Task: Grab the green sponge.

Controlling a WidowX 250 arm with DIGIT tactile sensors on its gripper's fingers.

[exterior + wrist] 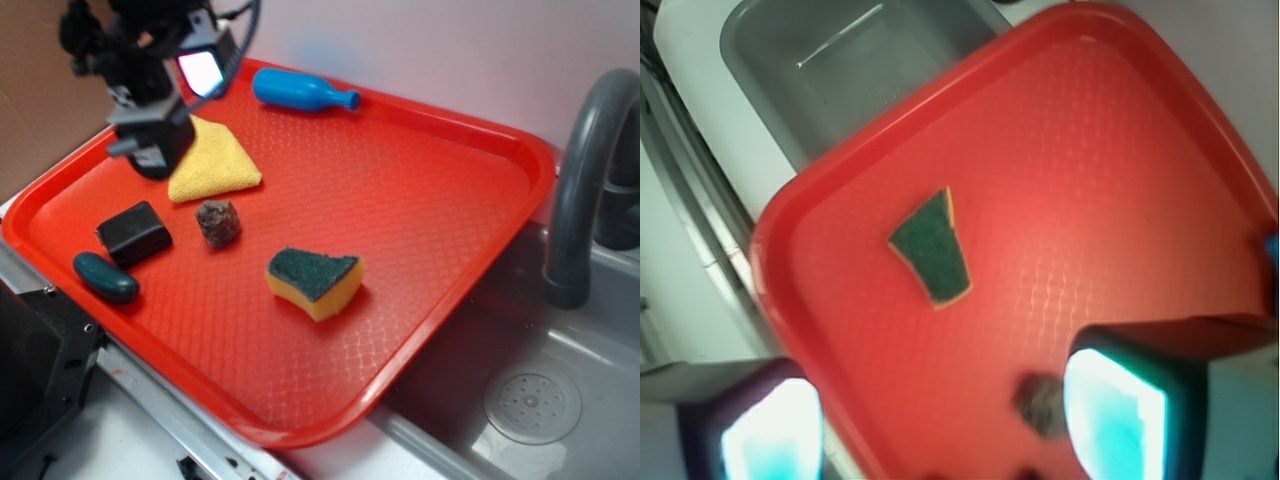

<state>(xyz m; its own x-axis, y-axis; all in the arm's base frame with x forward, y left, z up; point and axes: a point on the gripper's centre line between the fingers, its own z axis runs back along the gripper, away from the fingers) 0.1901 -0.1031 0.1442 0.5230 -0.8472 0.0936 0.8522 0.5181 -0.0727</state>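
— Where's the green sponge (315,281)?
— Lying centre frame on the red tray (420,190), green top up, long axis running left-right, narrow end toward the left.
— Gripper (150,140)?
— Upper left, above the yellow cloth (212,160); spread wide in wrist view, empty.
— Writing?
— None readable.

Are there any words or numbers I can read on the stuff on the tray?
No, none can be read. The green sponge, blue bottle, yellow cloth, black block and red tray all look plain, with no letters, numbers or labels showing.
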